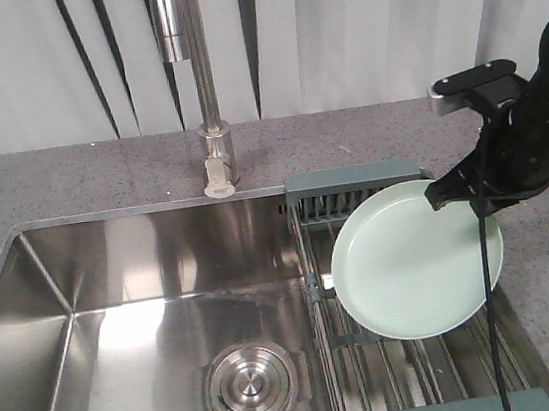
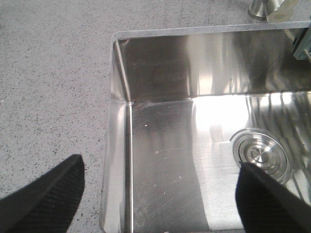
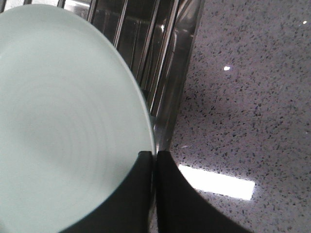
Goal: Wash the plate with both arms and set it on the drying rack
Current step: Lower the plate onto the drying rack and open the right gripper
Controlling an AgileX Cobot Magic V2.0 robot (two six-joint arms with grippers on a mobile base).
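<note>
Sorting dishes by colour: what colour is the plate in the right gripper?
Pale mint green, unpatterned. The plate shows best in the exterior front-facing view.

Plate (image 1: 416,258): smooth, matt, plastic look. Sink (image 1: 112,266): brushed steel, bright reflections, fine scratches. Drain (image 1: 251,384): steel, concentric rings. Faucet (image 1: 199,64): polished metal. Drying rack (image 1: 352,181): shiny steel bars, matt grey-green frame. Counter (image 1: 71,180): grey speckled stone look, slight sheen. Left claw (image 2: 160,165) pads (image 2: 56,194): black, matt, finely textured.
</note>
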